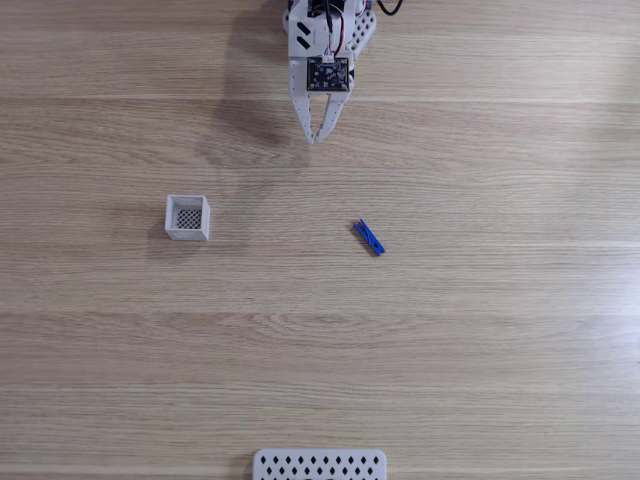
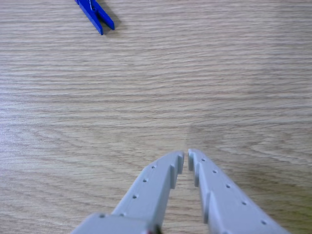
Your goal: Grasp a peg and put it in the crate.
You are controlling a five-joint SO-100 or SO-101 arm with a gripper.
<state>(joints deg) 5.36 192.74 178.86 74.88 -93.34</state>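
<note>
A small bright-blue peg (image 1: pixel 369 237) lies flat on the wooden table, right of centre in the fixed view. In the other view the peg (image 2: pixel 96 15) sits at the top left edge, partly cut off. The crate (image 1: pixel 188 217), a tiny white open box with a dark mesh bottom, stands to the left of the peg. My white gripper (image 1: pixel 315 139) hangs near the top of the fixed view, well above the peg and off to its left. Its fingertips nearly touch in the other view, where the gripper (image 2: pixel 185 158) is shut with nothing between its fingers.
A flat white perforated panel (image 1: pixel 319 465) lies at the bottom edge of the fixed view. The arm's shadow (image 1: pixel 245 110) falls on the wood left of the gripper. Bare wooden table (image 1: pixel 500 330) surrounds the peg and crate.
</note>
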